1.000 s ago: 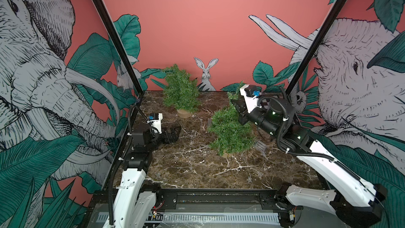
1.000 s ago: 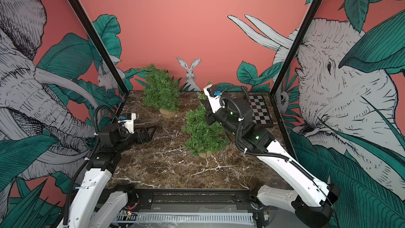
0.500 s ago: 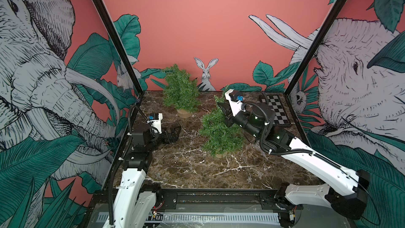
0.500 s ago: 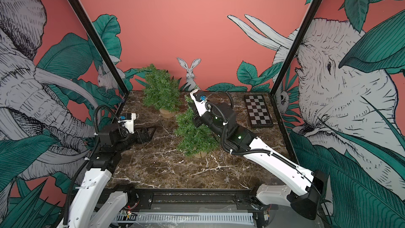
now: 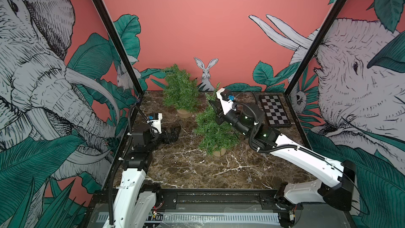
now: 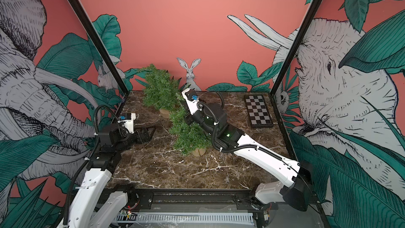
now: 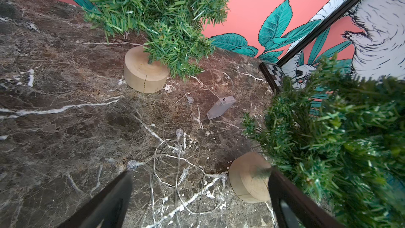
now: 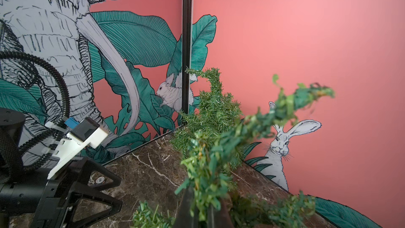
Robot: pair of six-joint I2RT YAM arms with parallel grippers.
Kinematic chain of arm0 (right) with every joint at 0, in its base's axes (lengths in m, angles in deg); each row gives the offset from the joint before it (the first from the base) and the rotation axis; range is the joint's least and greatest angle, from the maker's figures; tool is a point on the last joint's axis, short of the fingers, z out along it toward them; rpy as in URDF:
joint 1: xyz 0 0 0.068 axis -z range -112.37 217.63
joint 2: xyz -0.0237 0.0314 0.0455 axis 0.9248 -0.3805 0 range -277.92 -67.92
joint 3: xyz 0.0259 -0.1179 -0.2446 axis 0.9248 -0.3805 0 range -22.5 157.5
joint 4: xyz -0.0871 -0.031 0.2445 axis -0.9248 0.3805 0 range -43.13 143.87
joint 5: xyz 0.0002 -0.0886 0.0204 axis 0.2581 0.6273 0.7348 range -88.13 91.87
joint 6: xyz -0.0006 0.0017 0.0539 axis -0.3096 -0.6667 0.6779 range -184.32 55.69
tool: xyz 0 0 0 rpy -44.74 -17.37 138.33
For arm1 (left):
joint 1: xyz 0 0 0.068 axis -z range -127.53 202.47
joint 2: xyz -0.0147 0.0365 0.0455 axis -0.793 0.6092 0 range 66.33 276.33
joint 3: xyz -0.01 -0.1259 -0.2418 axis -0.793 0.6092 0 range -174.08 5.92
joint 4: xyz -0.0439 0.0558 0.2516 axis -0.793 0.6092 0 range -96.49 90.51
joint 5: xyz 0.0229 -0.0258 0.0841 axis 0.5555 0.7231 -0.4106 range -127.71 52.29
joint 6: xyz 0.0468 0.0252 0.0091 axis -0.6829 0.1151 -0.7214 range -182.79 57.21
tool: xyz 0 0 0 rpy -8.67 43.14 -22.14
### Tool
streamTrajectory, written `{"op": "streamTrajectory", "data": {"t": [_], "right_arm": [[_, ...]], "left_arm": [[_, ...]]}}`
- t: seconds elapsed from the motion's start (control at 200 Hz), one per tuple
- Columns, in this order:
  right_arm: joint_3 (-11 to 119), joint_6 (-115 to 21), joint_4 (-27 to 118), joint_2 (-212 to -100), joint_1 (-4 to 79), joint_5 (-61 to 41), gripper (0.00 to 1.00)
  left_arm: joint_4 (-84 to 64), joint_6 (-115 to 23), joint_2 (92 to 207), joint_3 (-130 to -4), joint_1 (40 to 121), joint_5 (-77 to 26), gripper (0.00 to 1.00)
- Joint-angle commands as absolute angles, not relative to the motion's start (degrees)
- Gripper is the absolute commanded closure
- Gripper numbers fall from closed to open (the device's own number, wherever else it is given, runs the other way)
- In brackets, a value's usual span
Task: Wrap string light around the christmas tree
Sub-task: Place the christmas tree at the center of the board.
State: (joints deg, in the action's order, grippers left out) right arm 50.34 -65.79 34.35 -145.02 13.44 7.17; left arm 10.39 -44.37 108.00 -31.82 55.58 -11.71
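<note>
Now the right gripper (image 5: 213, 105) is clenched on the top twig of the nearer christmas tree (image 5: 213, 132), which stands on its wooden base (image 7: 249, 176) near the middle of the marble table (image 5: 186, 167). The left gripper (image 5: 176, 133) hangs low at the left side, jaws wide apart and empty. The string light (image 7: 166, 156) lies in loose loops on the table, between this base and the farther tree (image 5: 180, 91), with its battery box (image 7: 221, 107) near.

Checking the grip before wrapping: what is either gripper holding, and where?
The right gripper pinches the nearer tree near its top; the left gripper holds nothing.
</note>
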Motion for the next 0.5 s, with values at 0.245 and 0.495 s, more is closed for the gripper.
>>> {"op": "streamTrajectory", "data": {"t": [0.245, 0.495], "right_arm": [[55.97, -66.14, 26.17, -148.20, 11.23, 6.18, 1.00], [57.35, -67.33, 24.89, -149.38, 11.04, 6.88, 1.00]], "left_arm": [[10.93, -44.66, 107.48, -33.28, 55.66, -12.39, 0.01], [10.91, -44.62, 107.45, -33.28, 55.69, -12.57, 0.02]]}}
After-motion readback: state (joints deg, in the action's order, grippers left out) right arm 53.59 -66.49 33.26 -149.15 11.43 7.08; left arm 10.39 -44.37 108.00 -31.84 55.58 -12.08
